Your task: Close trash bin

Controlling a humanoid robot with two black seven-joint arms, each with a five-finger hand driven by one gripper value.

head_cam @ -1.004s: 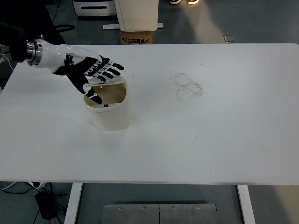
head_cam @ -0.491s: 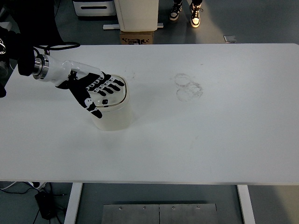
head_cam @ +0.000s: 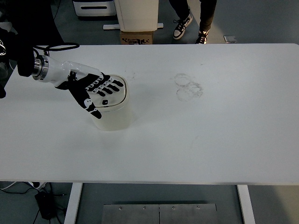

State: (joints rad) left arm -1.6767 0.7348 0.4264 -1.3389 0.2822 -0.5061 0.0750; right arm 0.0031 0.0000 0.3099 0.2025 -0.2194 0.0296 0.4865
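With the left hand [head_cam: 93, 89] laid flat over its top, the bin [head_cam: 111, 112] stands upright on the left part of the table [head_cam: 210, 140], well back from the near edge. Bin is a small cream tub; its lid [head_cam: 119, 91] sits level in the rim and covers the opening, so nothing of the inside or any contents can be seen. Fingers [head_cam: 110, 86] are stretched out and slightly spread, resting on or just over the lid, palm down; they wrap around nothing and hold nothing. Thumb points toward the near side, its tip over the bin's front-left rim. Left arm enters from the left edge, white forearm shell then black sleeve, with a cable looping behind it. Right hand is not in view. Faint ring-shaped smudges [head_cam: 188, 87] mark the table surface to the right of the bin, well apart from it. Beyond the far edge: a cardboard box [head_cam: 137, 37] on the floor, a pale cabinet base above it, and a person's legs and shoes [head_cam: 189, 25] at the picture's top
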